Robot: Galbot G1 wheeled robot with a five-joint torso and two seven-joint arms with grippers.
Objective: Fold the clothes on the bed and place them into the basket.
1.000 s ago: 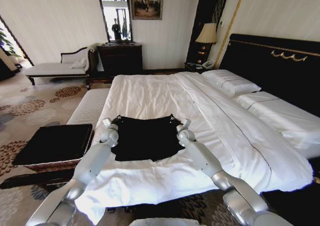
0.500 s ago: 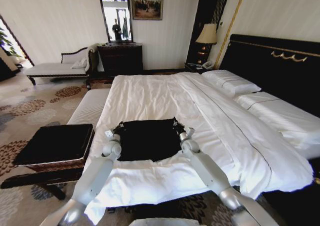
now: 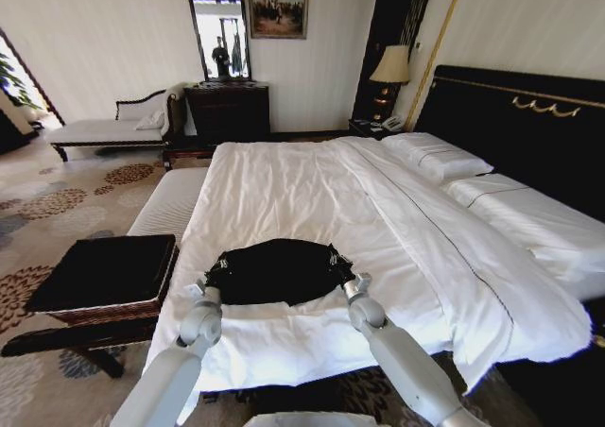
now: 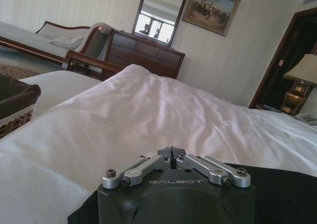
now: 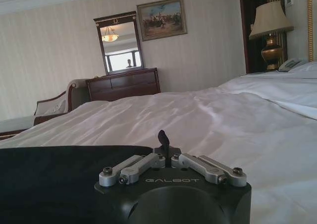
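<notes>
Left claw (image 4: pixel 172 151) pinched closed over black T-shirt (image 4: pixel 277 194) on white bed (image 4: pixel 148 115).

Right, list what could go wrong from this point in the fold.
1. Each tool, left and right, pinches only a corner of the black T-shirt; in the right wrist view just a small tip of cloth shows at the closed fingers, so it may slip out.
2. The shirt looks bunched between them, so the fold may come out uneven.
3. The white duvet is wrinkled near the shirt and might get dragged along.
</notes>
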